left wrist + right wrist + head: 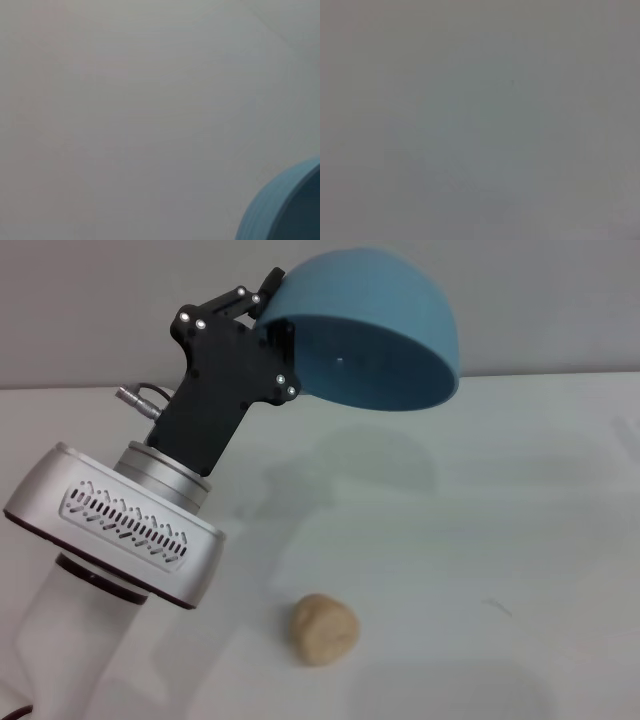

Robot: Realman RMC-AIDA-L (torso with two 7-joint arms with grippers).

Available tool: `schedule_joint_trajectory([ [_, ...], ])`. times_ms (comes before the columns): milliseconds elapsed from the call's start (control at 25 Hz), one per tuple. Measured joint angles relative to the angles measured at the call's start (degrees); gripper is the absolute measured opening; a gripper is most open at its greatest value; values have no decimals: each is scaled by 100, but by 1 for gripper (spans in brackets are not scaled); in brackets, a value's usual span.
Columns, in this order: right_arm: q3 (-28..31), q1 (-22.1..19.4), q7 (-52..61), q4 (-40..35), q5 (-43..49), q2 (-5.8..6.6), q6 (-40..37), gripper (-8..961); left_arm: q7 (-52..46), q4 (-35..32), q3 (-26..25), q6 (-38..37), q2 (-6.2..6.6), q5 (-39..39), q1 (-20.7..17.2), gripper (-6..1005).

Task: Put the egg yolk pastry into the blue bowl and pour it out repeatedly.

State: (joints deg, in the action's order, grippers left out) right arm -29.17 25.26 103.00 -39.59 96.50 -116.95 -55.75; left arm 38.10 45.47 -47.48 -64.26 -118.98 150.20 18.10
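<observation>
My left gripper (272, 312) is raised above the table at the upper left of the head view, shut on the rim of the blue bowl (375, 335). The bowl is tipped far over, its mouth facing down and toward me, and its inside looks empty. A curve of the same bowl's rim (280, 205) shows in the left wrist view. The egg yolk pastry (325, 628), a small tan dough ball, lies on the white table near the front, below and apart from the bowl. My right gripper is out of sight.
The white table (500, 520) runs back to a grey wall. The bowl's shadow falls on the table under it. The right wrist view shows only a plain grey surface.
</observation>
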Motion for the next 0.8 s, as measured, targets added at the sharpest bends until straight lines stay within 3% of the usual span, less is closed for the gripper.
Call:
schedule_joint_trajectory([
  [360,-104,128,-9,127,38,-5,-60,422,-376,105,-61,621,39,-367,84,5],
  [400,-210,164,-7,167,45,10,-102,422,-432,314,-152,1132,59,-645,85,5],
  [520,-394,202,-4,216,51,53,-203,421,-439,600,-349,1743,74,-781,38,6],
  [800,-1263,329,-8,239,155,188,-419,420,-441,1918,-1430,4342,90,-807,-223,6],
])
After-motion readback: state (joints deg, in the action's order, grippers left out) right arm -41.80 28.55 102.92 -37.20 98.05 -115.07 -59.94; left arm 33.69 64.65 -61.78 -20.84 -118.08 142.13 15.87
